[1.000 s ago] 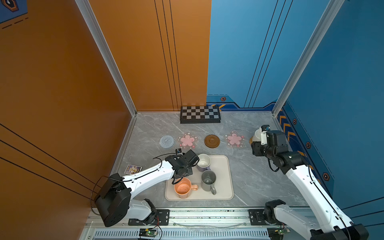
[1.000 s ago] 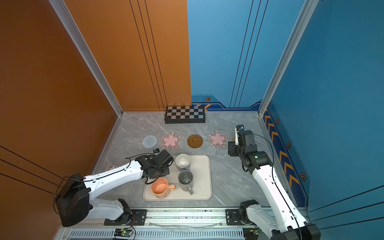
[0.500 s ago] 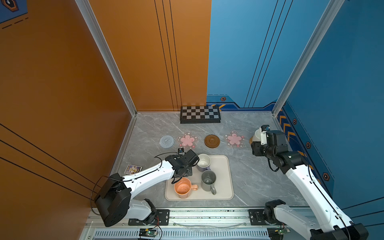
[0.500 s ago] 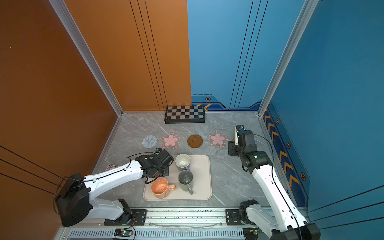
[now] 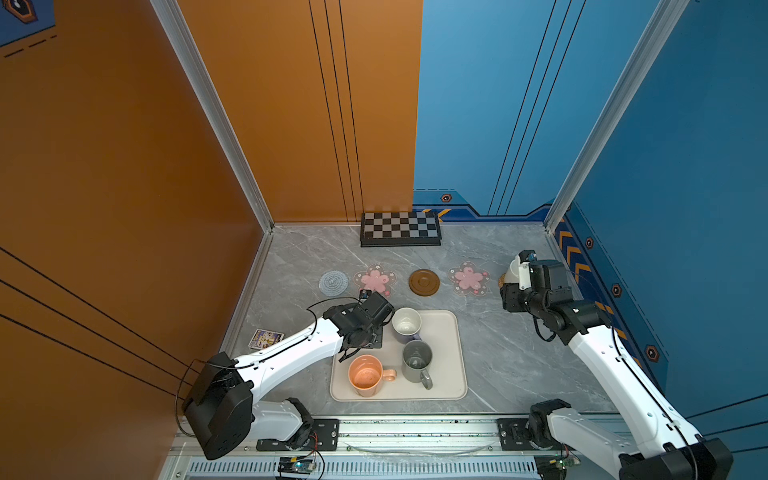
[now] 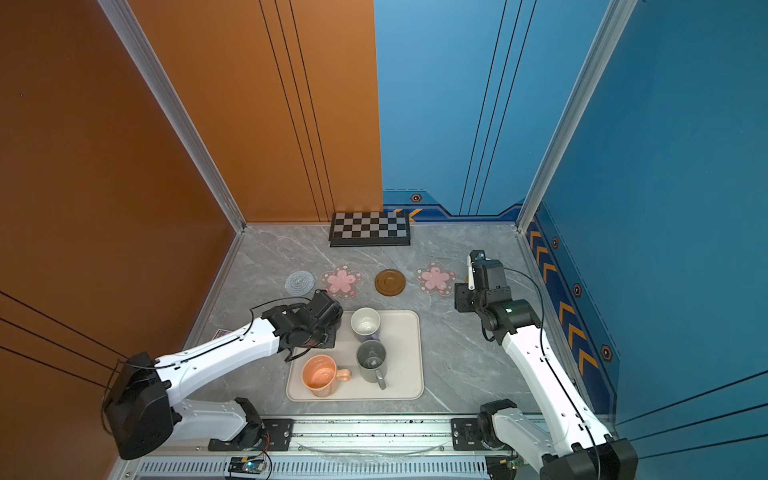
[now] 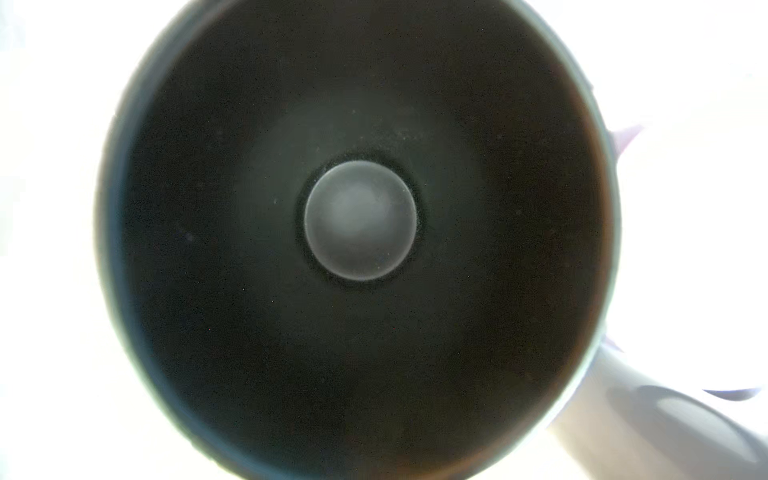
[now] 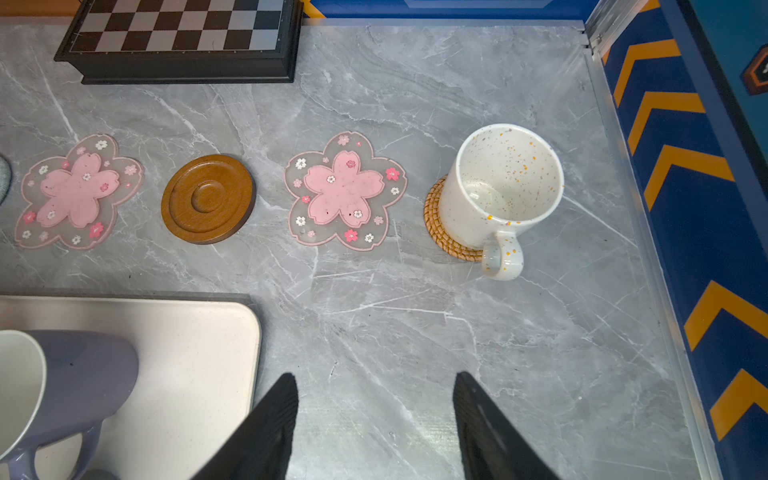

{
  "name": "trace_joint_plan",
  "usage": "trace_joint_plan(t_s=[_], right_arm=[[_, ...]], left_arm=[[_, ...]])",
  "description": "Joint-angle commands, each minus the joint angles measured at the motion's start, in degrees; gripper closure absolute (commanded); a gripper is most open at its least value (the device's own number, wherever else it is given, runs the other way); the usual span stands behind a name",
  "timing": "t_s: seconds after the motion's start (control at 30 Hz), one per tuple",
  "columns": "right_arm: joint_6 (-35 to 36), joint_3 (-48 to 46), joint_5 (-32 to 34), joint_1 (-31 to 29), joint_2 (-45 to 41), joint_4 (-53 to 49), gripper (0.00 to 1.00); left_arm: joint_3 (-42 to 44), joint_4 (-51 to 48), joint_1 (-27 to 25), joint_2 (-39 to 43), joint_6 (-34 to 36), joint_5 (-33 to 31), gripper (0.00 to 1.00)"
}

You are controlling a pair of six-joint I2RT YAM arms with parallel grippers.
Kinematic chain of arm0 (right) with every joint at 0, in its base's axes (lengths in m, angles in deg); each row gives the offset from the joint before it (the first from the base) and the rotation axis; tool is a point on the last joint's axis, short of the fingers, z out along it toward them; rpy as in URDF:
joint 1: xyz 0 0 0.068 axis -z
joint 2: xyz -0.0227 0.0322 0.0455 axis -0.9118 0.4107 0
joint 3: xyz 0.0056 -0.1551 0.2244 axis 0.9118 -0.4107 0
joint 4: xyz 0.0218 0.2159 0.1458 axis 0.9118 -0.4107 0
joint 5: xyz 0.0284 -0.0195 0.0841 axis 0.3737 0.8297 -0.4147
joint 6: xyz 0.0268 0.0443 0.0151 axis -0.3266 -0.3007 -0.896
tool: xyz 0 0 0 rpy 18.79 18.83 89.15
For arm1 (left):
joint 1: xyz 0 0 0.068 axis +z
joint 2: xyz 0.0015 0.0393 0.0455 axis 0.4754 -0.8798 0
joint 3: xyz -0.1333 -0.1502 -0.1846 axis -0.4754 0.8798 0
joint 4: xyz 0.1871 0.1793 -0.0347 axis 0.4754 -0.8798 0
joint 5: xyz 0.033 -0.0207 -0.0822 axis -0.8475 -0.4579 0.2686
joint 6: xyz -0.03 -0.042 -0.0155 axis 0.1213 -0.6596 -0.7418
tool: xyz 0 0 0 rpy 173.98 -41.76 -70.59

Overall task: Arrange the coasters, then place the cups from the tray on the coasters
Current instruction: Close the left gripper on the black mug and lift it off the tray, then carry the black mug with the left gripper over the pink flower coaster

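Rattan coaster [image 8: 436, 224], right end of the row: it already carries the white speckled cup [image 8: 503, 187], upright, with its handle turned toward the right gripper [image 8: 374, 386]. We count that one as delivered. The right gripper hangs back from it over bare table, fingers spread and nothing between them. The cup is well ahead of it and off to one side.

The other four coasters are bare. From the left in a top view they are the blue-grey coaster [image 5: 333, 283], a pink flower coaster [image 5: 375, 279], the wooden coaster [image 5: 424, 282] and a second pink flower coaster [image 5: 468, 278]. They lie in one line between the checkerboard [image 5: 400, 228] and the tray [image 5: 449, 332], apart from each other. We judge the spacing is meant to give each cup its own mat and leave the arms room.

On the tray the lavender cup [image 5: 406, 322], grey cup [image 5: 417, 361] and orange cup [image 5: 365, 376] all stand upright.

The left gripper [image 5: 368, 332] sits over the tray's far-left corner. Its wrist camera looks straight down into the black cup [image 7: 357, 220], whose dark inside fills the view, so the cup is directly beneath. The jaws are closed tight. Whether they pinch the rim or the handle, we cannot tell, because no finger shows. Our guess is that this cup is next, bound for a coaster at the left of the row.
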Motion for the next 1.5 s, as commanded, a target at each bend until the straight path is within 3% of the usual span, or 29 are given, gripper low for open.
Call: trace_joint_plan(t_s=[0.0, 0.43, 0.8, 0.97, 1.47], right_arm=[[-1.67, 0.97, -0.64, -0.52, -0.51, -0.27, 0.38], [-4.12, 2.75, -0.19, -2.37, -2.36, -3.28, 0.38], [-6.25, 4.72, 2.53, -5.7, -5.15, -8.87, 0.37], [-7.45, 5.59, 3.24, -6.71, -6.93, -10.86, 0.37], [-10.16, 8.79, 3.15, -9.05, -4.33, -11.05, 0.37]], left_arm=[[-3.45, 0.56, 1.53, 2.2, 4.09, -0.24, 1.0], [-10.6, 0.74, 11.51, -0.09, 8.82, 2.72, 1.0], [-19.4, 2.03, 13.65, -10.02, 15.78, 5.03, 1.0], [-22.55, 3.7, 16.3, -15.16, 16.09, 9.65, 1.0], [-30.62, 4.96, 17.81, -25.26, 17.86, 11.02, 1.0]])
